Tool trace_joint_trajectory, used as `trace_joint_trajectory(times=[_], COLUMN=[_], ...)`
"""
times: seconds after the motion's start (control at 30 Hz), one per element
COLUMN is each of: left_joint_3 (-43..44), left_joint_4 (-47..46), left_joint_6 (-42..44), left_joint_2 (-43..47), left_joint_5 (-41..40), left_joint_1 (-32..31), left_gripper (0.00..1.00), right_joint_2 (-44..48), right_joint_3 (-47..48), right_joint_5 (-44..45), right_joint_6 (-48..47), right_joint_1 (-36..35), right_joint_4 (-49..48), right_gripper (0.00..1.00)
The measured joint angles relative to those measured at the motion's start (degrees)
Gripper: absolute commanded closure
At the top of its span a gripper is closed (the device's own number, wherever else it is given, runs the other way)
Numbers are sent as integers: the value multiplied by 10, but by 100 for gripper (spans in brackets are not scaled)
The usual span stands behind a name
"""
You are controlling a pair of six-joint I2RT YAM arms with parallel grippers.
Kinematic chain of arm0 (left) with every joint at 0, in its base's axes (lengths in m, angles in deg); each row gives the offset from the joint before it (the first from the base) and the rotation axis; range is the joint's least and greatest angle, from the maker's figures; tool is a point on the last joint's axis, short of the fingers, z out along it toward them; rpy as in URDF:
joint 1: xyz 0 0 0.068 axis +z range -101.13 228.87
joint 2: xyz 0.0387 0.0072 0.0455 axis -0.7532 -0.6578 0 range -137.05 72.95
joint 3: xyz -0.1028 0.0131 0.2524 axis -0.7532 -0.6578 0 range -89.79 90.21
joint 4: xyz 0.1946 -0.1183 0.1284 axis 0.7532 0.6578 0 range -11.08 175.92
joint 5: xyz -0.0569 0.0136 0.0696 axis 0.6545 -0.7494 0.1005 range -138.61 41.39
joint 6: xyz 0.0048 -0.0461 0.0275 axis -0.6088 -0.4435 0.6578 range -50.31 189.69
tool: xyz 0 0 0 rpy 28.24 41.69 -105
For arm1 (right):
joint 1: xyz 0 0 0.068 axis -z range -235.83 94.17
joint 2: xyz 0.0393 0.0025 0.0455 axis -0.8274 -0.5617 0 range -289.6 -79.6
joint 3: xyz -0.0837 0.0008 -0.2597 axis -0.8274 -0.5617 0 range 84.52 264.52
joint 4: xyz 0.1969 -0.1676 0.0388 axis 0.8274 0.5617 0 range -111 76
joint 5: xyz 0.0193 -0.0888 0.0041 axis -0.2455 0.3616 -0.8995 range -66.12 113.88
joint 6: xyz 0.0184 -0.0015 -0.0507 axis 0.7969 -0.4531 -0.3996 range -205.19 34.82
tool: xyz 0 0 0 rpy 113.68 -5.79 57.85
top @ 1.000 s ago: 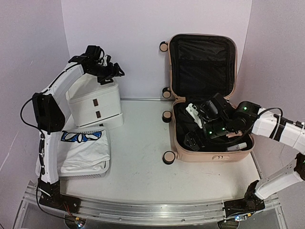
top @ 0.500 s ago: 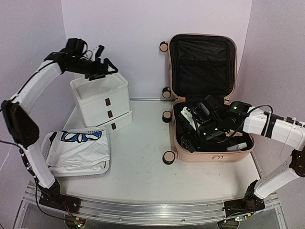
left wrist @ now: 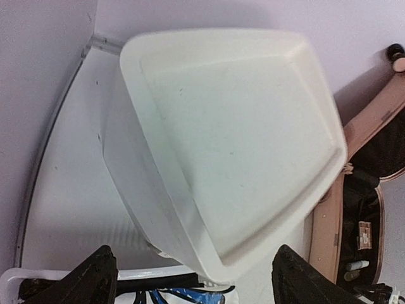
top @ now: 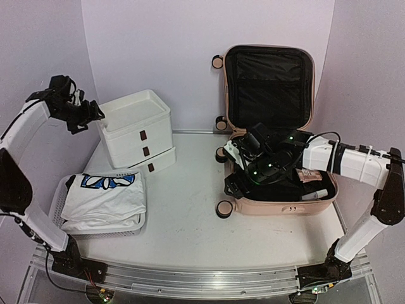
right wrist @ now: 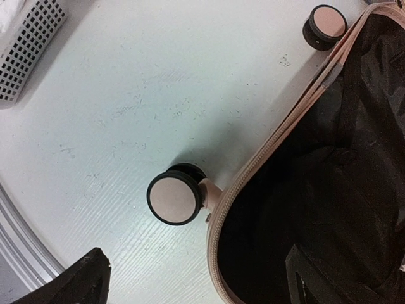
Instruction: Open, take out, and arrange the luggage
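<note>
The luggage [top: 269, 88] is lying open at the right of the surface [top: 183, 190]. Its lid is leaning upright against the back wall, so the base is facing up and offering its contents to an arm from above. The right hand [right wrist: 193, 278] is hovering astride the base's left rim, by the front wheel [right wrist: 174, 199], with its fingers spread wide and gripping nothing. It is drifting left, away from the black lining, where a few small items [top: 313, 177] are lying. The left hand [left wrist: 193, 282] is hanging above and to the left of the drawers [top: 136, 130], fingers likewise apart and empty. It is looking down on the top tray [left wrist: 234, 139], a likely spot for unpacked things. A basket [top: 61, 201] holding a folded shirt [top: 107, 196] is sitting at the front left, within the left arm's side.
</note>
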Motion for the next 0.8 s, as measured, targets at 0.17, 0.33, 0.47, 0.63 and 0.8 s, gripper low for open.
trace_joint_trajectory(times=[0.17,0.33,0.47,0.63,0.8], left_joint_3=[5,26,22,9,-4], left_joint_4=[4,0,6,-20,-49], left_joint_6=[-22,-37,-50,-83,-104], left_joint_2=[-112,-128,-127,-120,-116], left_joint_5=[23,40,25,9,11], left_joint_1=[-2,-12,-40,-83,-126], left_gripper=[44,52,57,60,63], right_joint_2=[-1,-7,-34,-88,-162], right_joint_3=[2,2,19,73,148], right_joint_5=[-4,30,39,18,-59], right_joint_6=[9,15,9,2,21], right_joint_1=[0,0,0,10,45], right_joint_4=[-8,-21,-32,-58,-106], right_gripper=[2,2,2,2,2])
